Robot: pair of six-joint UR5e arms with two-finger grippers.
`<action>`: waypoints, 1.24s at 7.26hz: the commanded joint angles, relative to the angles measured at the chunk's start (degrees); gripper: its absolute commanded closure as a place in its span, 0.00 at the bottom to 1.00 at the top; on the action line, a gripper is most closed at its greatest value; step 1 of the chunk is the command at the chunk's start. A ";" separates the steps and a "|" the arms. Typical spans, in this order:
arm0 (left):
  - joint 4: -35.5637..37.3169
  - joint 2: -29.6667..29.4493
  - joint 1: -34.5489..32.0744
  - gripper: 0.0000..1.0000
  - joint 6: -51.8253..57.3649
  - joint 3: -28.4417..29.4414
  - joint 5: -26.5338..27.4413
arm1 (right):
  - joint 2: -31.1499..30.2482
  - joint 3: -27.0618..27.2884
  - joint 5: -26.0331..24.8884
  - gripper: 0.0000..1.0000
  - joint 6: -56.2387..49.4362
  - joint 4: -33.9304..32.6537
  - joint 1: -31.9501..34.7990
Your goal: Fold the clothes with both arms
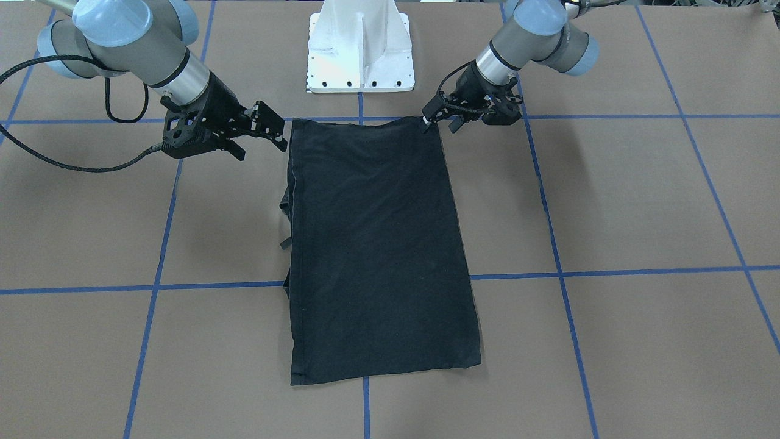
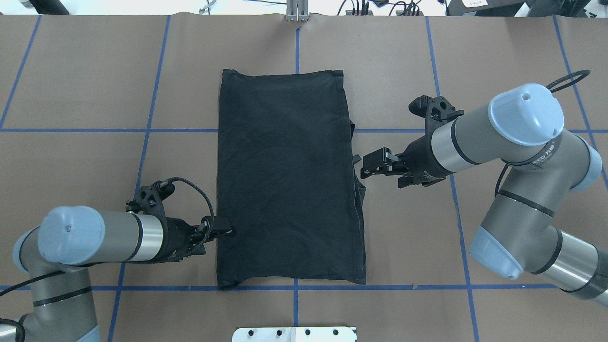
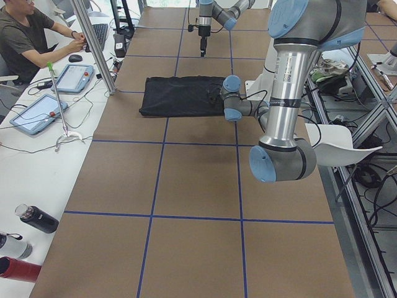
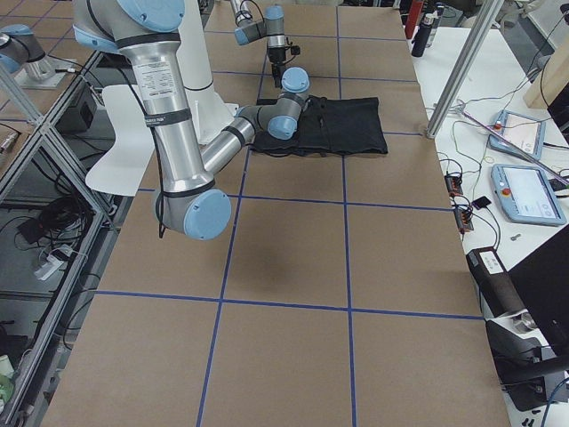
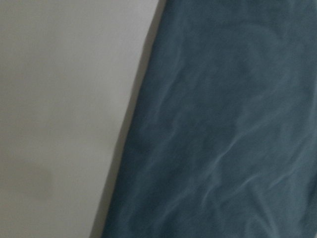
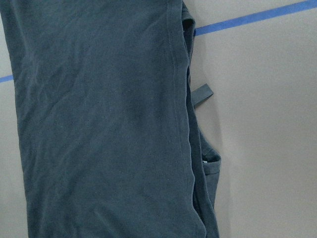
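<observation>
The black T-shirt [image 2: 289, 180] lies flat on the brown table [image 2: 85, 85], folded into a long rectangle with its plain side up. It stretches straight out from the white pedestal [image 1: 361, 49]. One short edge sits near the pedestal's foot and the other lies at the far end. Along the long edge on the pedestal's right side, under-layers of cloth and a small loose strip [image 6: 202, 94] stick out past the top layer.

The left arm [image 2: 95, 235] reaches in low from the pedestal's left side. The left gripper [image 2: 228, 232] is at the shirt's long edge on that side, close to the corner nearest the pedestal. Its tip hovers above the cloth's border. Its jaws are parted and do not pinch the fabric. Its wrist camera gives only a blurred close look at the shirt's edge against the table.

The right arm [image 2: 498, 128] comes in from the pedestal's other side. The right gripper [image 2: 366, 167] hangs just beside the opposite long edge, farther from the pedestal than the left gripper. Its fingers are spread apart and hold nothing. Its wrist camera looks down on that edge and on a blue tape line [image 6: 257, 17].
</observation>
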 commanded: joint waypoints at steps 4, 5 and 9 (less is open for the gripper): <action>5.52 -2.33 4.91 0.16 -1.06 0.03 1.57 | -0.02 0.52 0.58 0.00 0.11 0.04 0.00; 6.23 -2.42 5.44 0.18 -1.06 0.03 1.57 | 0.06 0.52 0.67 0.00 0.11 0.04 0.00; 6.24 -1.98 5.09 0.17 -0.53 -0.06 1.57 | -0.02 0.87 1.02 0.00 0.03 0.04 0.09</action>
